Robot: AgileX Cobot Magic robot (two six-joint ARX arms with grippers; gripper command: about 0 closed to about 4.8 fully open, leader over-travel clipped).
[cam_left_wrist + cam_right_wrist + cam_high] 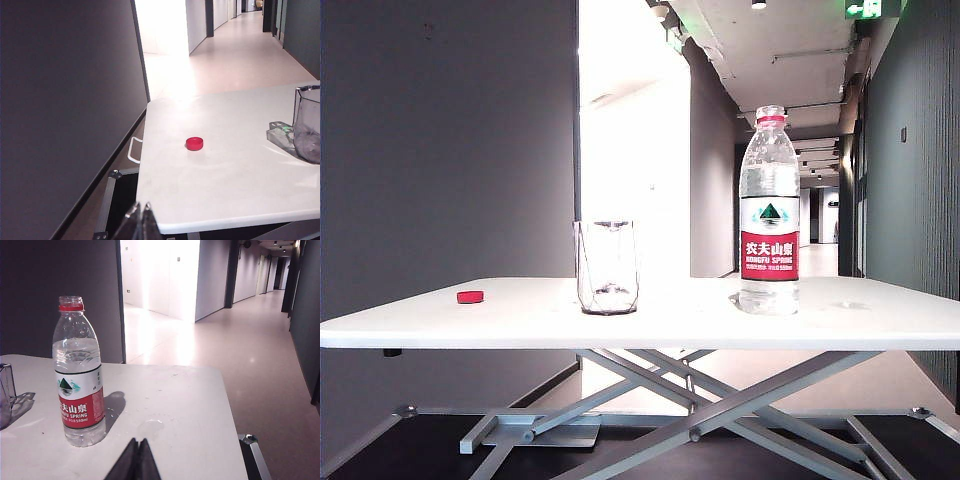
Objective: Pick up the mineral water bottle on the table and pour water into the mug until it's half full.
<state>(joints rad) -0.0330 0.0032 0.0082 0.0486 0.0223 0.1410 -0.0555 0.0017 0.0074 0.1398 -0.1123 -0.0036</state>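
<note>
Approach not begun: left gripper point(142, 220), right gripper point(136, 459) both clenched, empty, waiting short of table point(190, 405). Mineral water bottle point(78, 375) standing ahead of right gripper, uncapped; mug point(607, 267) beside it. Next: right gripper opening, reaching forward for bottle.

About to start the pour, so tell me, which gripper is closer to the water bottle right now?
Right. The right gripper, shut, sits just in front of the mineral water bottle. The left gripper, also shut, faces the red cap, with the mug off to the right.

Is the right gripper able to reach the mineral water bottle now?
Probably yes: the right gripper, shut, sits at the near table edge, with only bare tabletop before the mineral water bottle; it must open first.
</note>
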